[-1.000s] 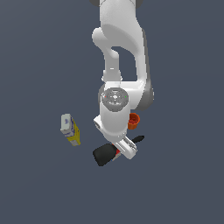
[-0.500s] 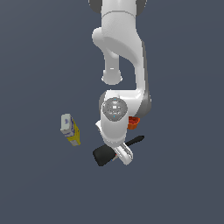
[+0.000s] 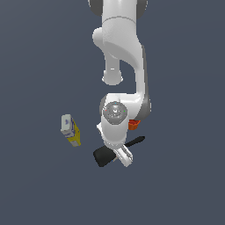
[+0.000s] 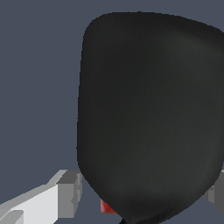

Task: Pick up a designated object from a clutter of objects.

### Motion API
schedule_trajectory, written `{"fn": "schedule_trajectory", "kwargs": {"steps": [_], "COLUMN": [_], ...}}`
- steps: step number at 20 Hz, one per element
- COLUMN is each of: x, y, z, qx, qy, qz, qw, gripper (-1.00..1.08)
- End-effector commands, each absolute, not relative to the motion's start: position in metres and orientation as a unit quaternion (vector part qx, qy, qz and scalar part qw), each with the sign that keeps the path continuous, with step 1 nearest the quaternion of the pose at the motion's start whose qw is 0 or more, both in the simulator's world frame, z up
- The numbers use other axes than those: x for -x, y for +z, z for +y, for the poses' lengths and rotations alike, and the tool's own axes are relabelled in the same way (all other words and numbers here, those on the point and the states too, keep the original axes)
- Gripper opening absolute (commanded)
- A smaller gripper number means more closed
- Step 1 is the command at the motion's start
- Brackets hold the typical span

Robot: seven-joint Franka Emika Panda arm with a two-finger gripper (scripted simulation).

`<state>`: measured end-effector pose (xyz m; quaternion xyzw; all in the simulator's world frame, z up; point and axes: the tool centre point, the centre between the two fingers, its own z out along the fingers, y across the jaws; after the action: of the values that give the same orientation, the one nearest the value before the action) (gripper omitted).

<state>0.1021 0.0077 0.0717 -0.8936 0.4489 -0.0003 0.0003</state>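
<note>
- In the wrist view the grey-padded fingers (image 4: 70, 194) stand apart, one on each side of the neck of the long black spatula-like tool (image 4: 148, 113); contact cannot be told.
- A small red patch (image 4: 107, 206) shows at that neck, and the broad rounded blade fills most of the view.
- In the exterior view the tool (image 3: 105, 156) lies on the dark grey worktop (image 3: 184, 184) under the white arm (image 3: 121, 48).
- A small orange cup (image 3: 133, 125) peeks out just beside the arm on the exterior view's right.
- A yellow box with a white end (image 3: 70, 130) lies well apart on the exterior view's left.
</note>
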Motion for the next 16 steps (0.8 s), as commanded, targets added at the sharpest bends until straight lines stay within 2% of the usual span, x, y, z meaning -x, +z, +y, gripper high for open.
{"fn": "schedule_trajectory", "kwargs": {"steps": [1, 10, 11, 16], "x": [-0.101, -0.102, -0.102, -0.102], "y": [0.059, 0.033, 0.033, 0.033], "z": [0.008, 0.008, 0.008, 0.008], "qx": [0.893, 0.893, 0.893, 0.893], "qy": [0.000, 0.000, 0.000, 0.000], "qz": [0.449, 0.450, 0.450, 0.450], "qw": [0.000, 0.000, 0.000, 0.000], "gripper": [1.00, 1.00, -1.00, -1.00]}}
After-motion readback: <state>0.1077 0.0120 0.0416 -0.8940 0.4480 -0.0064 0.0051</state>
